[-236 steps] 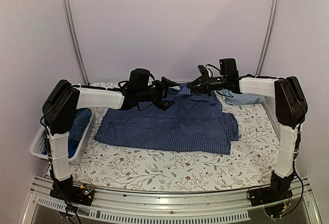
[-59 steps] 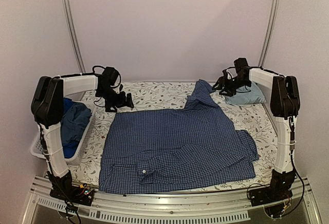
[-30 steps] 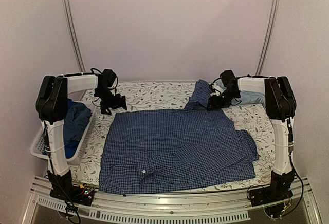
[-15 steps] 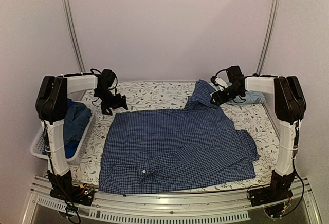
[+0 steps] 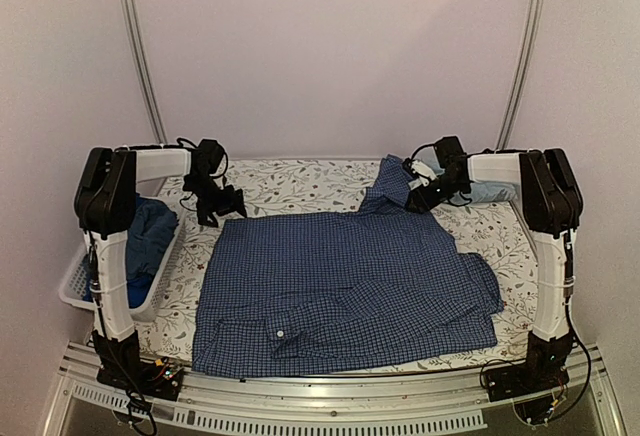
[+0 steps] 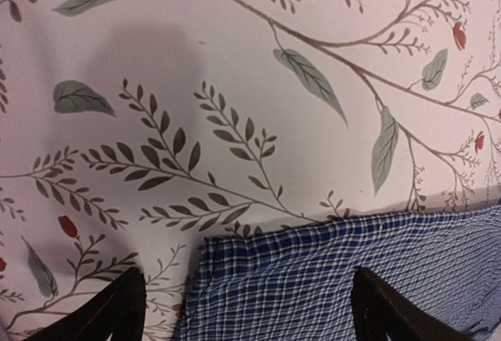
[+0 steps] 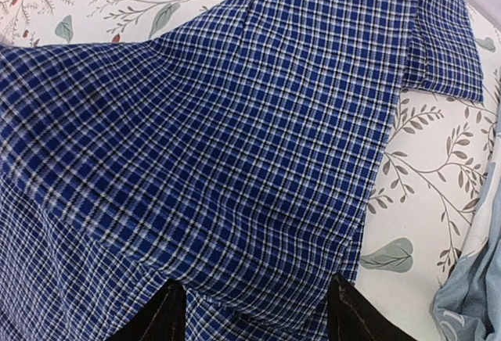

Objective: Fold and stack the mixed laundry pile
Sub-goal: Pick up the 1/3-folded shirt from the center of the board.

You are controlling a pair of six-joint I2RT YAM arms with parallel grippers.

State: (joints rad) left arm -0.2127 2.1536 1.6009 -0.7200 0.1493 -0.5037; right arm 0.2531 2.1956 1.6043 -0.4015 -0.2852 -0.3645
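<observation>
Now, change: checked shirt (image 5: 340,276) lies flat across the table (image 5: 300,178), no longer bunched at the far edge.
left fingers (image 6: 117,310): spread, straddling shirt's far-left corner.
right fingers (image 7: 160,317): spread over far-right sleeve.
meaning: folding can likely start.

Check shirt (image 5: 340,276) spread flat on the floral surface (image 5: 300,178), with one arm at each of its far corners.
The dark blue shirt covers most of the surface, its near hem at the near edge, and a white button (image 5: 280,333) shows near its front left. The left fingers (image 5: 232,199) are just off the far-left corner. The right fingers (image 5: 413,202) sit at the far-right part, where the cloth rises in a rumpled peak. A light-blue shirt (image 5: 495,192) lies behind the right arm at the far right. A white basket (image 5: 72,291) at the left edge holds blue garments (image 5: 150,236).
</observation>
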